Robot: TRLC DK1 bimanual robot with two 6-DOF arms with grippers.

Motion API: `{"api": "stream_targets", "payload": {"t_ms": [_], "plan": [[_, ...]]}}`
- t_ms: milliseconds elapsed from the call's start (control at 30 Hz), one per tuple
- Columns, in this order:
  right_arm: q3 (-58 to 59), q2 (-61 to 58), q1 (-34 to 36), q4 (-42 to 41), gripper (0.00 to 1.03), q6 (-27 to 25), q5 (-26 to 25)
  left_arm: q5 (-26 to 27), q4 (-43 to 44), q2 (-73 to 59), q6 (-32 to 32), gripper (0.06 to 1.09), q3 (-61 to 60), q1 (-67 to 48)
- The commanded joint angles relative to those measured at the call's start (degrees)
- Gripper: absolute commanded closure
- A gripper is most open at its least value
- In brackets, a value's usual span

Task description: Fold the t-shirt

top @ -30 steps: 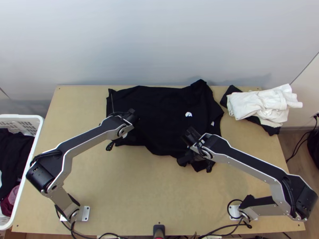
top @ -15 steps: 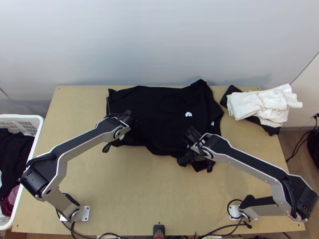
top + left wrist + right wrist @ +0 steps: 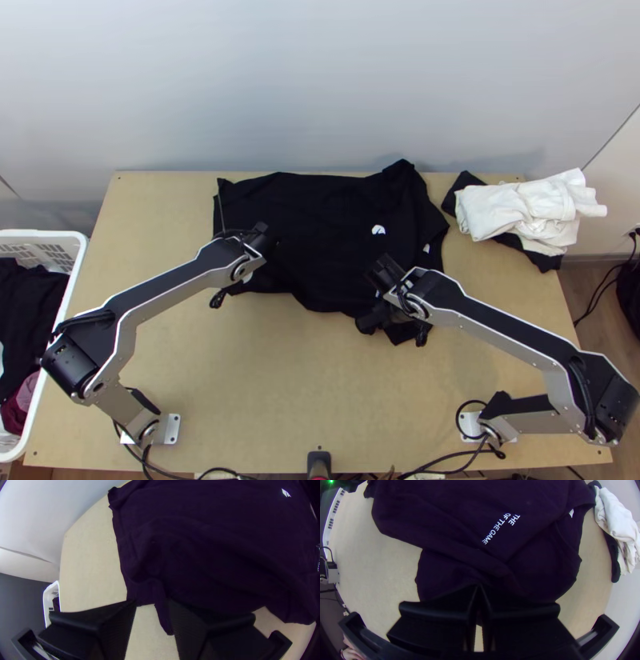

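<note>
Nudged sideways, left pincer (image 3: 263,230) parted, empty, right pincer (image 3: 384,270) closed, hold unclear, open table (image 3: 296,376) along t-shirt's (image 3: 328,228) near edge

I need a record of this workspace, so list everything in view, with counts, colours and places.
t-shirt: one, black with white print, spread unevenly on the table
white cloth: one heap, white, far right corner
dark cloth: black, under the heap
basket: one, white, left of the table
clothes: several, black and maroon, in the basket
table: one, light wood, centre
wall: pale, behind the table
cables: several, black, near edge
arms: two, silver-grey and black, left and right
left gripper: one, black, over the shirt's left part
right gripper: one, black, at its near right part
</note>
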State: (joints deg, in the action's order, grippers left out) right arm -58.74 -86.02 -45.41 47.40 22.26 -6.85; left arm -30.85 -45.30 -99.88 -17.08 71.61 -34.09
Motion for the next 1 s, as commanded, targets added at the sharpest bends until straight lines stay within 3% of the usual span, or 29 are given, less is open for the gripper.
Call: {"api": "stream_targets", "payload": {"t_ms": [0,400,500,633,733,867,967], "plan": [[0.29,-0.03,0.06,-0.02,0.99,0.06,0.00,1.94,-1.81,-1.20,-3.13,0.35,2.65,-0.72],[0.56,0.06,0.06,-0.02,0.99,0.15,0.00,1.94,-3.22,-3.66,-5.24,0.37,1.33,0.78],[0.64,0.06,0.14,-0.02,0.99,0.15,0.00,1.94,-1.64,-3.75,-5.24,0.47,0.72,0.95],[0.82,0.06,0.14,-0.02,0.99,0.15,0.00,1.85,-0.40,-4.36,-5.24,0.49,0.37,1.30],[0.73,-0.03,0.14,-0.02,0.99,0.24,0.00,1.85,1.44,-4.63,-4.89,0.69,0.02,1.57],[0.82,0.06,0.23,-0.02,0.99,0.24,0.00,1.76,2.41,-4.98,-4.28,0.82,-0.51,2.27],[0.82,-0.03,0.67,-0.02,0.99,0.15,0.00,1.85,3.11,-4.98,-4.19,0.83,-1.39,2.71]]}}
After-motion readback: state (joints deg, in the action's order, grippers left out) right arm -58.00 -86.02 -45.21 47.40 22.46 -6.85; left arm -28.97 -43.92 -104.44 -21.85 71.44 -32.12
